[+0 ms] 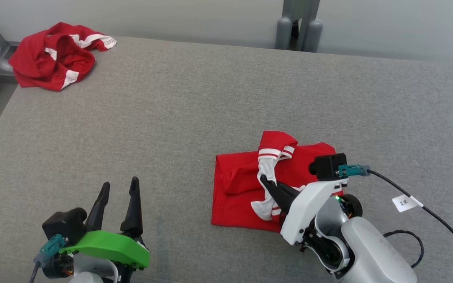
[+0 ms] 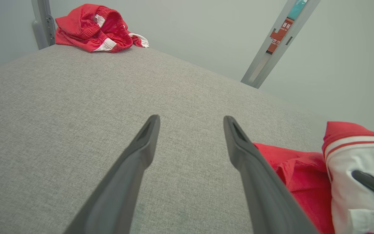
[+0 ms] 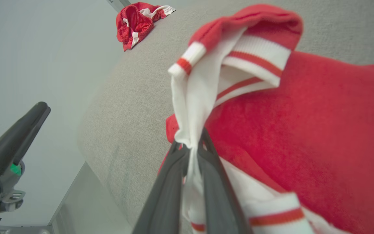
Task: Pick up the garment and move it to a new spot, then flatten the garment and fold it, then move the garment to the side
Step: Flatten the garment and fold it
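The garment (image 1: 242,188) is red with white striped trim and lies partly folded on the grey table, right of centre. My right gripper (image 1: 265,180) is shut on a white strip of its trim, lifting that strip above the red cloth. The right wrist view shows the garment (image 3: 304,130) with the white cloth pinched between the two fingers (image 3: 167,182). My left gripper (image 1: 119,187) stands open at the lower left, well apart from the garment, with nothing between its fingers (image 2: 135,159). The garment (image 2: 300,172) sits at the right edge of the left wrist view.
A second red and white garment (image 1: 55,55) lies crumpled at the table's far left corner. Bare grey table (image 1: 195,98) stretches between the two. A grey post (image 1: 297,23) stands behind the far edge. A black cable (image 1: 427,208) with a tag trails from my right wrist.
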Controlling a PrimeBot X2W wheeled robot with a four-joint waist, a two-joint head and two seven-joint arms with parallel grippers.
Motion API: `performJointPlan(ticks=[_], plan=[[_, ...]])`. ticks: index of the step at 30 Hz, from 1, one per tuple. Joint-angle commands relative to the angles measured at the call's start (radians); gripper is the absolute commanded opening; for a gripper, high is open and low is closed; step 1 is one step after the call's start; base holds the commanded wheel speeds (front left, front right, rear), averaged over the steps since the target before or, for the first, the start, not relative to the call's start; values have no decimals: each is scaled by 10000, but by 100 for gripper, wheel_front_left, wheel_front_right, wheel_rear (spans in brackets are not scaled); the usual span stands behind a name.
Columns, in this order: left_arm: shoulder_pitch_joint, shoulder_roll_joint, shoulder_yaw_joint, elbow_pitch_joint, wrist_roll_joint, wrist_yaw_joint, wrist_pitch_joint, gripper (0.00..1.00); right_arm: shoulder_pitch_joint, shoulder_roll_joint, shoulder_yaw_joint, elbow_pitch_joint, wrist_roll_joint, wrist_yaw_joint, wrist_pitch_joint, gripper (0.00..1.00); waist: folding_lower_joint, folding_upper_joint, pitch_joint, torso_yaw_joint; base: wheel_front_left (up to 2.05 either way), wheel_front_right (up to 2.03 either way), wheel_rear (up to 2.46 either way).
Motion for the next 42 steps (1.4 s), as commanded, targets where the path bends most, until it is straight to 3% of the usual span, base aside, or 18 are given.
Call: performJointPlan(ticks=[1,8,9,10,11,12,21,28,37,42], plan=[[-174,-45,7,45,38,-45,-58,100,-313,-19,151,332,205,3,-194,0,0,0,142,269,0,0,0],[-350,-158,-58,226,58,-135,-125,100,-1450,-19,841,2255,607,3,-956,2,0,0,250,617,0,0,0],[-376,-171,-66,254,72,-154,-146,100,-1608,-17,969,2512,707,3,-1091,35,0,0,256,656,0,0,0],[-398,-187,-71,266,82,-164,-161,100,-1716,-14,1080,2690,823,3,-1189,55,0,0,262,689,0,0,0],[-425,-205,-77,288,88,-176,-156,100,-1849,-9,1229,2885,964,3,-1297,89,0,0,264,720,0,0,0],[-439,-214,-81,304,90,-190,-172,100,-1957,-14,1360,3030,1094,3,-1399,100,0,0,264,742,0,0,0],[-453,-289,-56,392,112,-199,-264,100,-2871,-20,2601,3536,2375,1,-2575,100,0,0,244,713,0,0,0],[-429,-314,-120,389,151,-245,-315,100,-3368,-23,2800,3075,2777,1,-3453,100,0,0,153,359,0,0,0],[-587,-309,-241,326,309,-166,-334,100,-3454,-142,1290,3075,875,1,-4212,100,0,0,19,-53,0,0,0],[-629,-350,-262,361,451,-161,-377,100,-2864,-585,57,2766,-397,1,-4288,100,0,0,-12,-202,0,0,0]])
